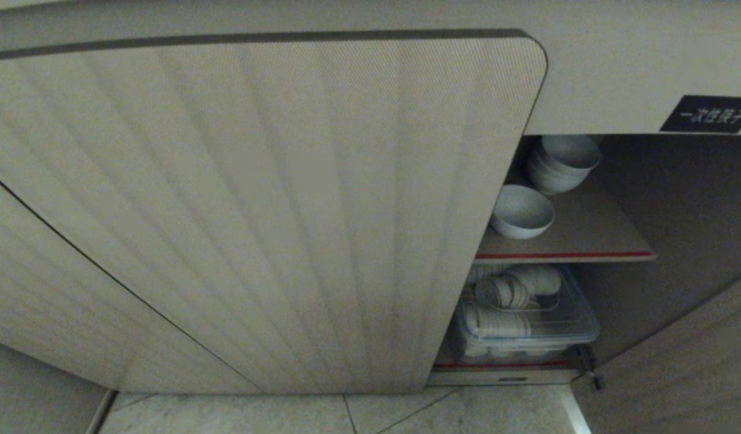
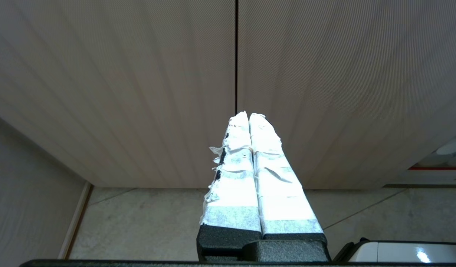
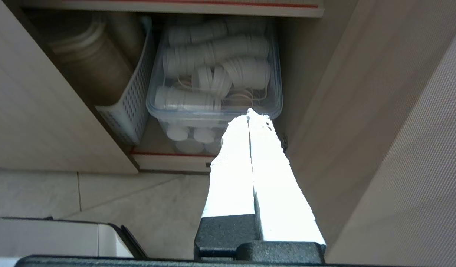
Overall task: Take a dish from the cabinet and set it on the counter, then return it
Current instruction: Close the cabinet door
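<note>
The bowl [image 1: 522,211] sits alone on the cabinet's [image 1: 274,211] upper, red-edged shelf [image 1: 587,241], just in front of a stack of bowls [image 1: 563,161]. Below, a clear tub [image 1: 527,328] holds white lids. The right gripper [image 3: 249,115] hangs before that tub, fingers pressed together and empty. The left gripper [image 2: 248,115], also pressed shut and empty, faces the closed ribbed doors above the floor [image 2: 138,222].

You have the upper shelf [image 1: 593,232], red along its front edge, carrying a single white bowl [image 1: 522,211] near the front and a stack of white bowls [image 1: 563,161] behind it. Below, the cabinet floor [image 1: 503,369] holds a clear tub [image 1: 530,325] of white lids beside a white slotted basket [image 3: 129,107].
</note>
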Controlling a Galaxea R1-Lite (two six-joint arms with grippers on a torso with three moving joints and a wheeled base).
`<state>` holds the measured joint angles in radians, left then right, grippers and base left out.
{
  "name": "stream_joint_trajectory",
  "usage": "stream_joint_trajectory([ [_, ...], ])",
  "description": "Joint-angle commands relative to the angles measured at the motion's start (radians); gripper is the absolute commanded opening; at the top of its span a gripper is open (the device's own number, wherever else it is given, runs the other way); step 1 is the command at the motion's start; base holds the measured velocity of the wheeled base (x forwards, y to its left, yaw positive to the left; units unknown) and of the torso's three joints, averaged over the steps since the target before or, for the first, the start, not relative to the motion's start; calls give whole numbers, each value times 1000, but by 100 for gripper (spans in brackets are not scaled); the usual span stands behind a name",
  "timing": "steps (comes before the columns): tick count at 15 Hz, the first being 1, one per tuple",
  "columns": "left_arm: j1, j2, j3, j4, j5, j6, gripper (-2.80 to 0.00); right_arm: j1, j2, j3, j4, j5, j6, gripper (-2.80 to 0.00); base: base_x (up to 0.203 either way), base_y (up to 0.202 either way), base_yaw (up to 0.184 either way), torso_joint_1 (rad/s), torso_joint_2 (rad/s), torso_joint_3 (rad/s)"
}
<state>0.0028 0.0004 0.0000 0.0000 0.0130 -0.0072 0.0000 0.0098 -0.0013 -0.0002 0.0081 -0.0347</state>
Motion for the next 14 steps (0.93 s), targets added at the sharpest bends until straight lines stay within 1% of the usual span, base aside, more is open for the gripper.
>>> stream_joint_trajectory([
  [1, 0, 0, 0, 0, 1, 0, -280, 0, -10, 1, -3, 0, 3, -280, 0, 0, 0, 0, 0, 0],
  [14, 0, 0, 0, 0, 1, 0, -280, 0, -10, 0, -3, 1, 1, -280, 0, 0, 0, 0, 0, 0],
])
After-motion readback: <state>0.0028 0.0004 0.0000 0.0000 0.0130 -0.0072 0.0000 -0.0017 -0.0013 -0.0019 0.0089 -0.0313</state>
